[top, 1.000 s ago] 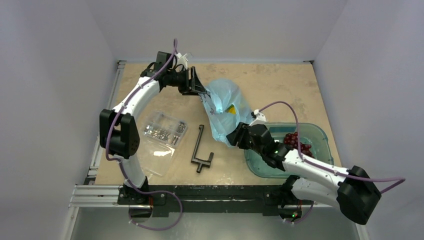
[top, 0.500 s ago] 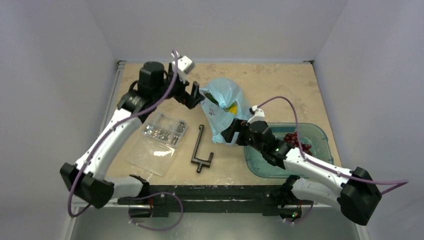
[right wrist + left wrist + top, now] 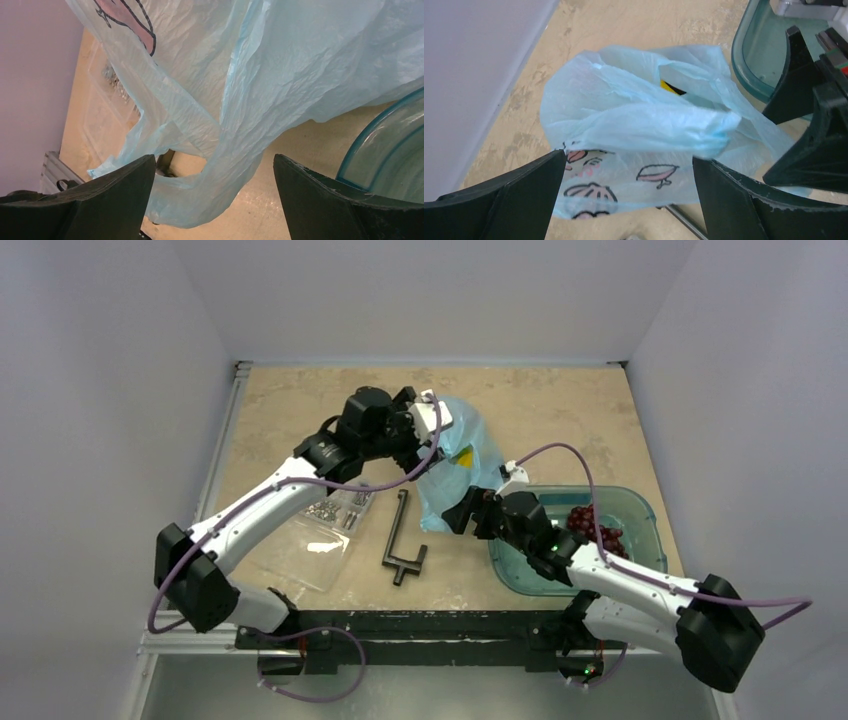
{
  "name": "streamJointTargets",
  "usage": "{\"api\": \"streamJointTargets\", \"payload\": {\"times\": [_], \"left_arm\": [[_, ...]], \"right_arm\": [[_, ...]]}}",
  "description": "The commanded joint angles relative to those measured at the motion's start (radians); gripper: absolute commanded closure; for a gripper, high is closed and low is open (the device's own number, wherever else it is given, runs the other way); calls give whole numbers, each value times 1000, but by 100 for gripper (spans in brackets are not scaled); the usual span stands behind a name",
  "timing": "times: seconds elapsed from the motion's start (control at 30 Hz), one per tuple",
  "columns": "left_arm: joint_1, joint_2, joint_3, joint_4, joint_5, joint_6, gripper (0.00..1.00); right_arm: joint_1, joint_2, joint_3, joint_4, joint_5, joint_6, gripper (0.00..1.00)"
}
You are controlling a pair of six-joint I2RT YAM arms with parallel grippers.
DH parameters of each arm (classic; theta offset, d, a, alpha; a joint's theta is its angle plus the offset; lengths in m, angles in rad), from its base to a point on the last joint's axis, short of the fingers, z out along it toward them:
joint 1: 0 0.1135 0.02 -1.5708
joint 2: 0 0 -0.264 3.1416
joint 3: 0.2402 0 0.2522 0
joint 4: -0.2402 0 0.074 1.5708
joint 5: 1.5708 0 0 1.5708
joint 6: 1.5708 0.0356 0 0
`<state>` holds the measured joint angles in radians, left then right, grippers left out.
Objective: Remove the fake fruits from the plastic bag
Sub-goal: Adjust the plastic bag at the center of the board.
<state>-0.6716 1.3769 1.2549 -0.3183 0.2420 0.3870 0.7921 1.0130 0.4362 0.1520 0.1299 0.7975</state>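
**Both claws wide at the bag, 1 yellow fruit visible inside**

My left claw (image 3: 629, 161) is spread wide and it grips nothing. It hangs above the bag (image 3: 472, 440) on its far-left side and looks down on it. In the left wrist view a soft fold of the blue plastic lies across the gap between my 2 fingers, but I cannot see either finger pressing on it. Below this fold the bag shows small pink and dark drawings.

My right claw (image 3: 214, 161) is also spread wide and holds nothing. It sits low at the near-right corner of the bag, just beside the tub (image 3: 640, 502). In the right wrist view a thin loop of the bag hangs in the gap between my fingers. Whether it touches them I cannot tell.

The bag lies crumpled on the table (image 3: 560, 410), between my 2 claws and just left of the tub. Through its open mouth 1 yellow fruit (image 3: 669, 87) shows; the rest of the inside is hidden by plastic. The grapes (image 3: 592, 525) lie in the tub, outside the bag.

Left of the bag, well apart from it, lie a black tool (image 3: 400, 540) and a clear screw box (image 3: 325, 520)
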Motion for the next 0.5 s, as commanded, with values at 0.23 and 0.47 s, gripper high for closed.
{"api": "streamJointTargets", "payload": {"times": [0.23,0.47], "left_arm": [[-39,312,402,-4,-192,-117,66],[-20,540,766,-195,-372,-326,100]], "right_arm": [[5,42,-48,168,-44,0,55],[30,84,-117,297,-97,-61,100]]}}
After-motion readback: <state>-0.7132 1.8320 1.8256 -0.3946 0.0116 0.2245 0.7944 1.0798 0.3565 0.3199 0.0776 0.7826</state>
